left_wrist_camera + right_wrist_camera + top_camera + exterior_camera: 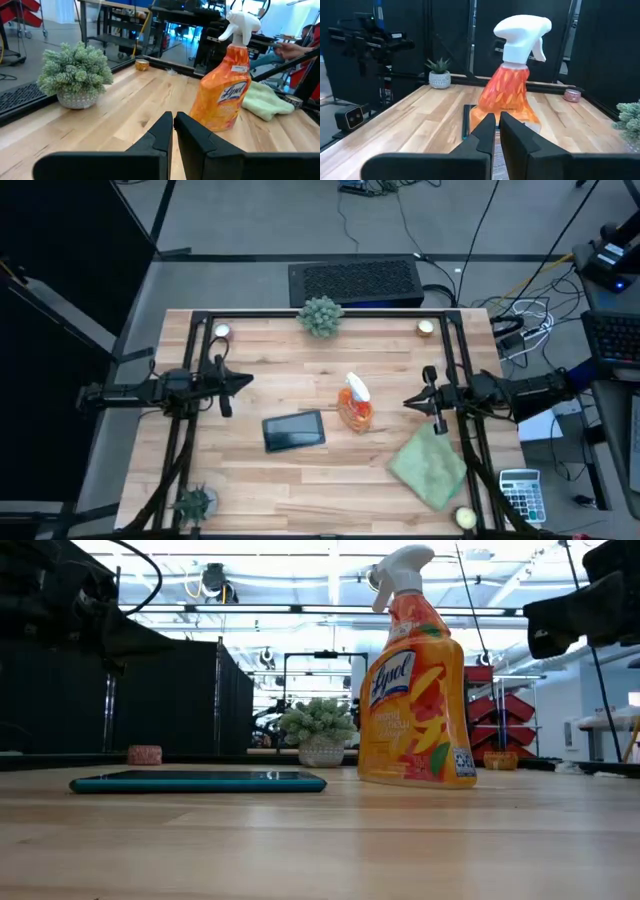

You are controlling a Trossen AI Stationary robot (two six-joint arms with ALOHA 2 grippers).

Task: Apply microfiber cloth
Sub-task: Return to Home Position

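Microfiber cloth (430, 465) lay rumpled on the near right part of your table (300, 490), apart from everything else, with no finger on it. Your right gripper (407, 402) hung above the wood just on the far side of that cloth, pointing left toward the orange spray bottle (355, 408); its two fingers were pressed almost together with only a sliver between them and nothing held. Your left gripper (247, 380) sat across the table on the left side, pointing right, and its fingers were likewise drawn together and empty. Between the two grippers, the spray bottle stood upright near the middle of the table, white trigger head on top. The dark tablet (294, 430) lay flat just to the bottle's left and a little nearer, well apart from the cloth. At the far edge you had a bushy potted plant (320, 315), and a small succulent (195, 502) stood at the near left corner.
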